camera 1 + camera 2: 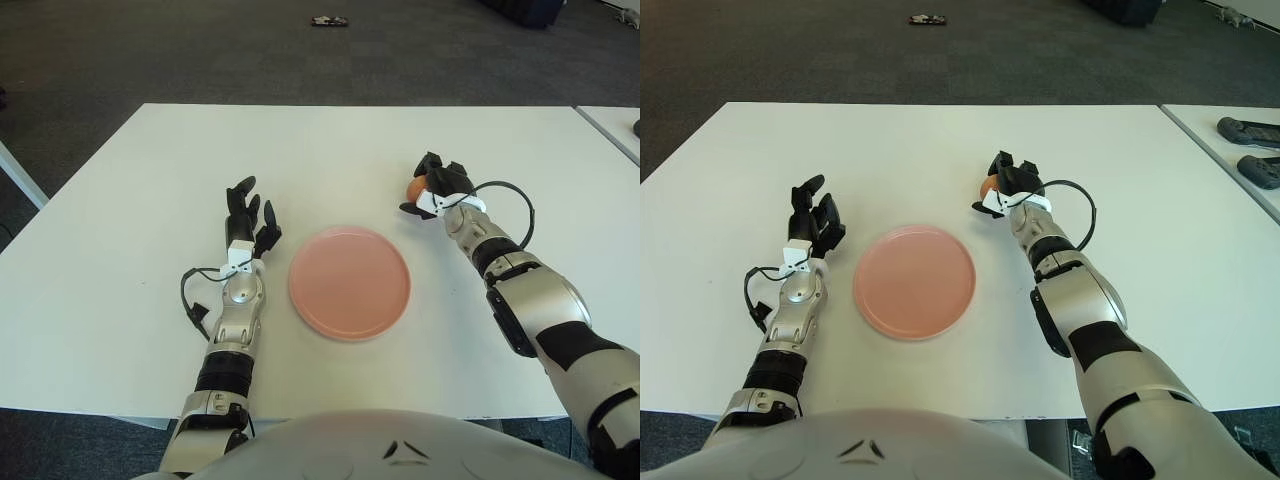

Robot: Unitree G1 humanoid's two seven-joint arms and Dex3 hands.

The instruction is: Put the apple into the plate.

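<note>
The broad white rectangular table (330,150) lies under both my arms. To the left of my right hand and nearer my body sits the round, flat pink plate (349,282), and nothing lies in it.

My left hand (247,222) shows just left of the plate's rim, fingers loosely spread and holding nothing.

My right hand (437,186) is past the plate's far right edge, its dark fingers curled over the small round orange-red apple (415,187). The apple peeks out on the hand's left side, toward the plate. I judge the fingers are clamped on it, though they hide most of the fruit and I cannot tell whether it is clear of the table or touching it.

The risks from here:
- The grip covers the apple from above and behind, so it may be shallow; a quick swing toward the plate could let the fruit roll out.
- The plate is shallow with a low rim, so an apple let go from too high or near the edge would likely roll off onto the table.
- My wrist cable (515,205) loops beside the hand and could drag if I twist sharply.
</note>
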